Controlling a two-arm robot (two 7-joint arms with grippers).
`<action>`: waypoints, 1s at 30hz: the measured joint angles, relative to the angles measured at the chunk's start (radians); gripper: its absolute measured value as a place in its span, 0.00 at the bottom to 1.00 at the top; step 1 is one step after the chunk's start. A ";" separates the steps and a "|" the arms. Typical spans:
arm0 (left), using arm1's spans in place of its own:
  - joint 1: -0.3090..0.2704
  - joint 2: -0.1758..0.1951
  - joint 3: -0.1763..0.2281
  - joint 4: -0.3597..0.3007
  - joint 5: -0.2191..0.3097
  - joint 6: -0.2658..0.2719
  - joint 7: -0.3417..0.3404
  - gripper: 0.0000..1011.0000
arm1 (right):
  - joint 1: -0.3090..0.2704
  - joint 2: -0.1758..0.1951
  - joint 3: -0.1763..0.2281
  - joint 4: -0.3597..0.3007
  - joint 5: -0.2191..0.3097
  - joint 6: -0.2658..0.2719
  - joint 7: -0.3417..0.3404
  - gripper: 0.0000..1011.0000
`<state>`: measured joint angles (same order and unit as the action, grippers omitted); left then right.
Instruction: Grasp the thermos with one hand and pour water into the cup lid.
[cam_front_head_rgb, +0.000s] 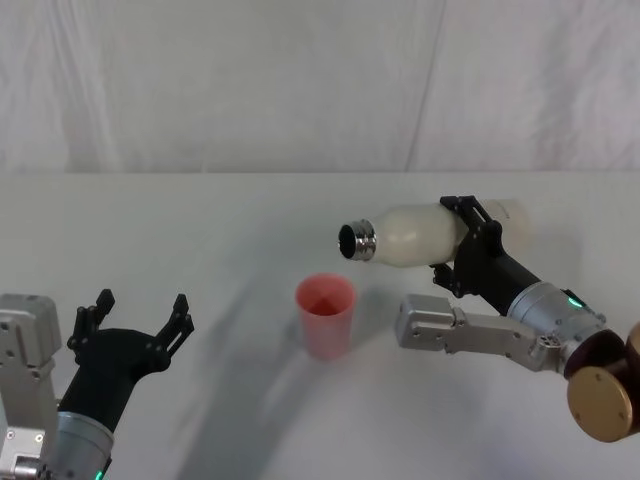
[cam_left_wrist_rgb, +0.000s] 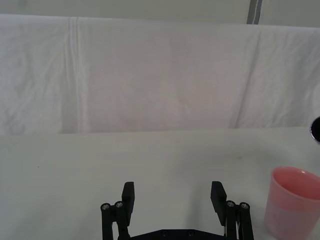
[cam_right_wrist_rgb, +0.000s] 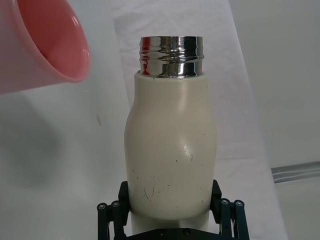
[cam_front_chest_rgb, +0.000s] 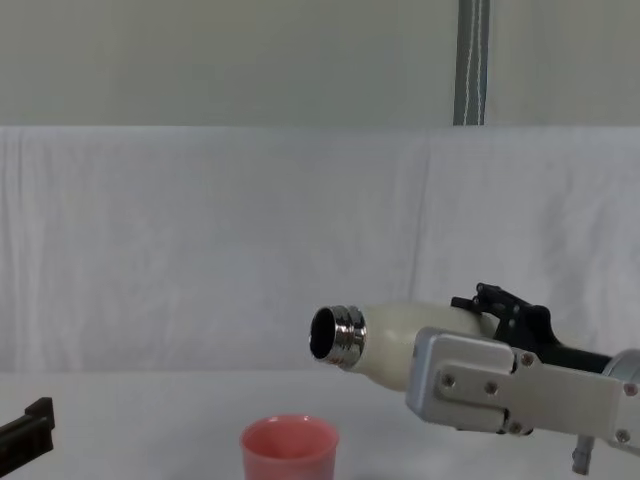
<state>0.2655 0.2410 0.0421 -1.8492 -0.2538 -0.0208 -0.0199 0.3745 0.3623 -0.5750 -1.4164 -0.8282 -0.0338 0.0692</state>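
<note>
Nearest to me, low on my left side, my left gripper (cam_front_head_rgb: 140, 318) hangs just above the table (cam_front_head_rgb: 200, 220) with its fingers (cam_left_wrist_rgb: 128, 194) spread wide and nothing between them. It is well apart from the cup lid and does no work.

Next out, near the middle of the table, the cup lid (cam_front_head_rgb: 325, 315) stands upright on its base, mouth up. Its inside shows pink walls and a pink bottom; I cannot tell whether any water lies in it. From my left wrist the cup lid (cam_left_wrist_rgb: 292, 202) sits off to one side of my spread fingers, not touching them.

My right arm reaches in from the right, and my right gripper (cam_front_head_rgb: 470, 240) is clamped around the body of the thermos (cam_front_head_rgb: 420, 235), one finger (cam_right_wrist_rgb: 122, 200) on each side of the cream wall, toward the base end. I hold the thermos lifted clear of the table and tipped nearly level, its base pointing right and its open steel neck (cam_front_head_rgb: 358, 240) pointing left toward the cup lid. The neck is above the cup lid and slightly to its right, not touching the rim. In the chest view the dark mouth of the neck (cam_front_chest_rgb: 335, 335) hangs above the cup lid (cam_front_chest_rgb: 290, 448) with a clear gap between. No stream shows from the neck. What is inside the thermos I cannot tell.

Behind the table, a white cloth (cam_front_head_rgb: 300, 80) hangs as a backdrop.
</note>
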 joint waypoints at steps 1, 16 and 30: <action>0.000 0.000 0.000 0.000 0.000 0.000 0.000 0.99 | 0.002 0.001 -0.002 0.000 -0.005 0.001 -0.002 0.94; 0.000 0.000 0.000 0.000 0.000 0.000 0.000 0.99 | 0.005 0.003 -0.029 -0.007 -0.054 0.009 -0.020 0.94; 0.000 0.000 0.000 0.000 0.000 0.000 0.000 0.99 | 0.010 0.005 -0.046 -0.013 -0.080 0.013 -0.022 0.94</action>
<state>0.2655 0.2410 0.0421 -1.8492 -0.2538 -0.0208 -0.0199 0.3850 0.3675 -0.6207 -1.4294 -0.9086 -0.0207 0.0471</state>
